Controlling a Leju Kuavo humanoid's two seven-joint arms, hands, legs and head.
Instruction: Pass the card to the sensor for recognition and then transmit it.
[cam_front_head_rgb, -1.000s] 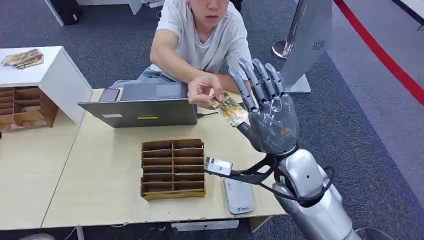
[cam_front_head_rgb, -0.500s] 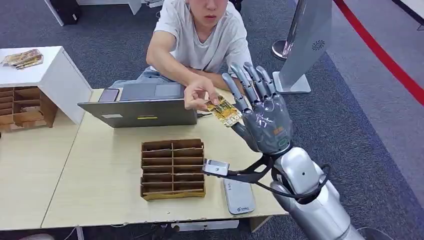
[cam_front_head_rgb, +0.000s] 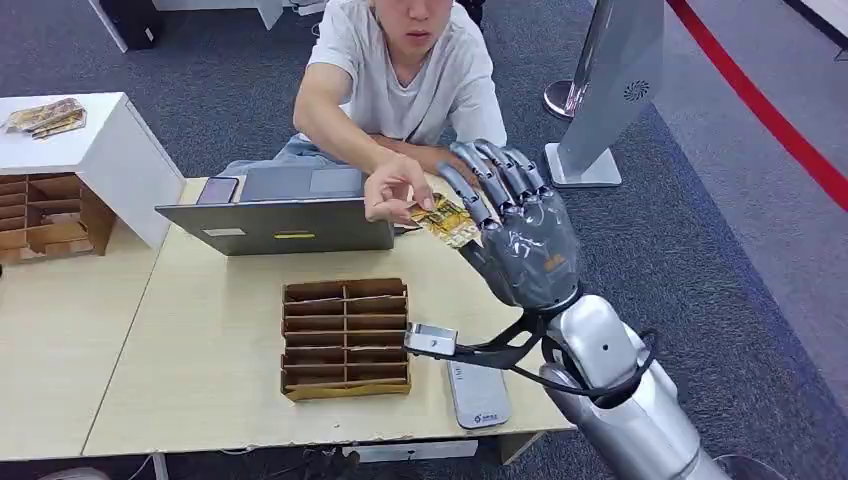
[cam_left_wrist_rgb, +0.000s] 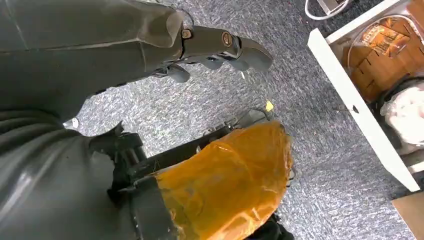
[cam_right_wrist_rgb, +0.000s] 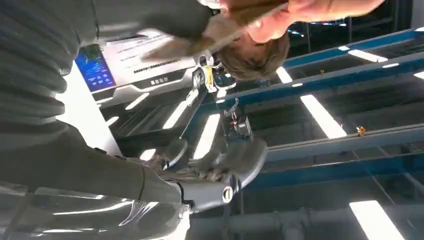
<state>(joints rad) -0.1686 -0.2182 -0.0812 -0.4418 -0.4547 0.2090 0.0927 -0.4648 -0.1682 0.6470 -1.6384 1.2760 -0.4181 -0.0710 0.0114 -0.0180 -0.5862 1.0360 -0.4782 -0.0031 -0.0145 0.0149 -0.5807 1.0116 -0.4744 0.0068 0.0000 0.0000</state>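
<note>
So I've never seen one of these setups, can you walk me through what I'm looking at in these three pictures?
This is a humanoid robot with two silver arms ending in many-fingered hands. The wide picture is from its head, looking down at a table. Its raised right hand meets a patterned card that a seated person's hand is also pinching; whether the robot grips it yet is unclear. On the table sit a laptop, a cardboard divider tray and a flat grey device. The other two pictures come from wrist cameras. The left one looks down past the left hand at carpet; that hand holds nothing. The right one looks up at ceiling lights.
</note>
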